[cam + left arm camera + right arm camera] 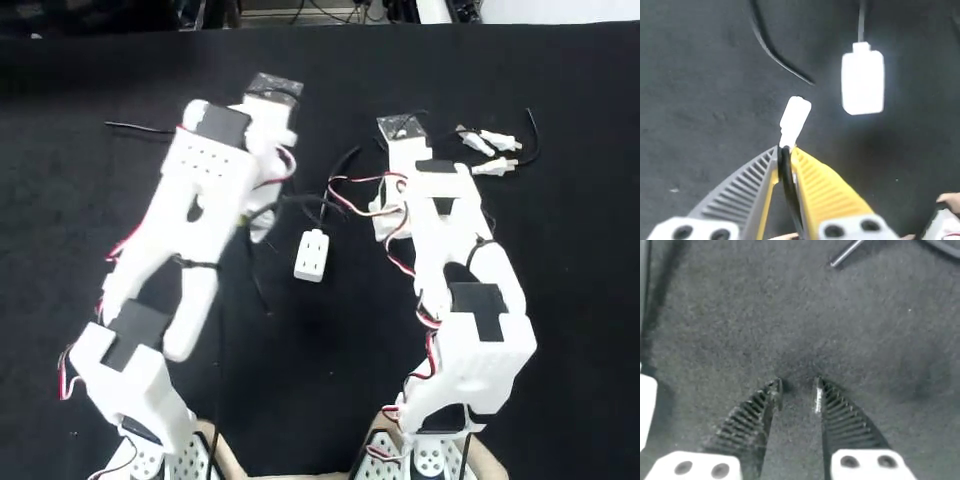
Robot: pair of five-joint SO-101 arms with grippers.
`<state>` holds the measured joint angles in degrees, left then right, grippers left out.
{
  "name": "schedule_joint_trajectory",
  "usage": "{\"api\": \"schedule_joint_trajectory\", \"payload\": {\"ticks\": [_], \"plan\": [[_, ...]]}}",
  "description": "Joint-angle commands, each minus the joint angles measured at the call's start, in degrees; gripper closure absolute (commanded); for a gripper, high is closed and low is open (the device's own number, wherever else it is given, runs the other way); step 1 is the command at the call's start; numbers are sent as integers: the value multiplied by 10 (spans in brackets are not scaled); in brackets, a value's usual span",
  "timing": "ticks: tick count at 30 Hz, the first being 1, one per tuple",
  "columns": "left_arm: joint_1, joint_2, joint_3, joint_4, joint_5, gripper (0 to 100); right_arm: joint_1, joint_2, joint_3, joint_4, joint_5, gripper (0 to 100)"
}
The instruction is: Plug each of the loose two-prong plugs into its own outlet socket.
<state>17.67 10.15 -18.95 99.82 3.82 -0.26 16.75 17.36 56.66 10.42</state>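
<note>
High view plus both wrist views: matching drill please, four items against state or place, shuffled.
Column 1
1. left claw
2. right claw
3. outlet block
4. three loose plugs

Column 2
A. open over bare cloth
B. lying flat, centre of the high view
C. shut on the cord of a white plug
D. on the cloth, upper right of the high view

Pairs: 1-C, 2-A, 3-B, 4-D

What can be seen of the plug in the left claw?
The plug is a white plastic-looking oblong with a black cord leaving its back. The left claw is shut on that cord just behind it, so it juts past the tips over the black cloth. Prongs cannot be made out. The white outlet block lies apart from it.
</note>
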Motion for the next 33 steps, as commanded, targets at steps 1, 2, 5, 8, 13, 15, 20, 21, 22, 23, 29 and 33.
{"api": "schedule_joint_trajectory", "payload": {"ticks": [1,2,5,8,13,15,20,21,22,23,29,33], "plan": [[17,-4,-2,-12,43,971,-4,-15,4,-3,-4,881],[17,-4,-5,-12,47,971,-1,-15,4,-8,-8,881],[26,-4,-7,-24,46,971,22,-15,4,-18,-24,881],[29,-4,-6,-45,45,971,48,-15,-4,-27,-76,881],[48,-3,-1,-77,-66,971,64,-15,-4,-38,-107,881],[60,-3,-1,-77,-113,971,68,-15,-4,-38,-108,881],[70,-3,-1,-77,-200,971,76,-15,-4,-39,-110,881],[69,-3,-1,-77,-222,971,76,-15,-4,-39,-110,881],[69,-3,-1,-77,-239,971,76,-15,-5,-39,-110,881],[69,-3,-3,-79,-240,971,76,-15,-5,-39,-110,881],[65,-3,-1,-120,-41,971,76,-15,-4,-48,-110,881],[21,-9,9,-103,97,971,67,-15,-2,-47,-105,881]]}}
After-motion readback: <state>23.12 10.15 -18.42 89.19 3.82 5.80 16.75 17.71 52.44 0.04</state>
